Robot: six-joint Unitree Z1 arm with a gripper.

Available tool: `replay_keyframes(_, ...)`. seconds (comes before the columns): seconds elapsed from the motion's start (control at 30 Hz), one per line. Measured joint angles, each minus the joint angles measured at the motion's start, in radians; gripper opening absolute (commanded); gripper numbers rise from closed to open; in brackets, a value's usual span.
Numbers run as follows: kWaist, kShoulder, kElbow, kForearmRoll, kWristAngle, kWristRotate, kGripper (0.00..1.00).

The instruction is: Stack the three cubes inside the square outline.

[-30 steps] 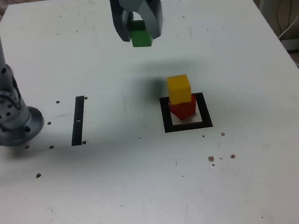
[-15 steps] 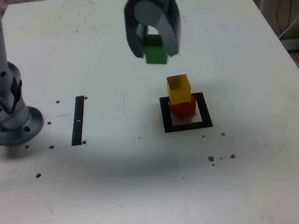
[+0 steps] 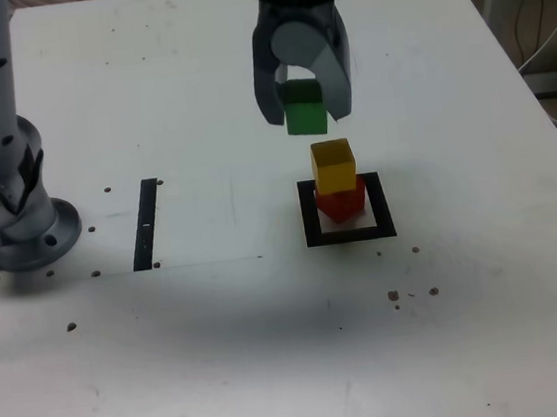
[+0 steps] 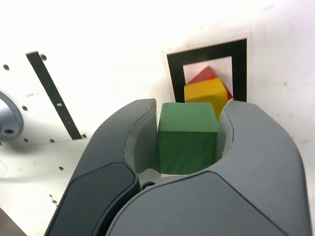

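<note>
Green cube (image 4: 187,136) visibly pinched by tool (image 4: 188,142) in wrist view.

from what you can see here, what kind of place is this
Likely a robotics lab test bench: a bare white table with the arm's base bolted on, a taped square outline as a target, and cables trailing off the far edge.

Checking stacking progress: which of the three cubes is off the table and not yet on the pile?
The small green cube, clamped in the grey pincer above the stack. The yellow cube sits on the red cube inside the black-bordered square outline.
</note>
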Motion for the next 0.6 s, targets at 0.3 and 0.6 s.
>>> replay_keyframes(0.3, -0.014, 0.027, 0.0, -0.038, -0.03, -0.031, 0.16)
replay_keyframes(0.6, -0.014, 0.033, 0.001, -0.053, -0.033, -0.031, 0.2)
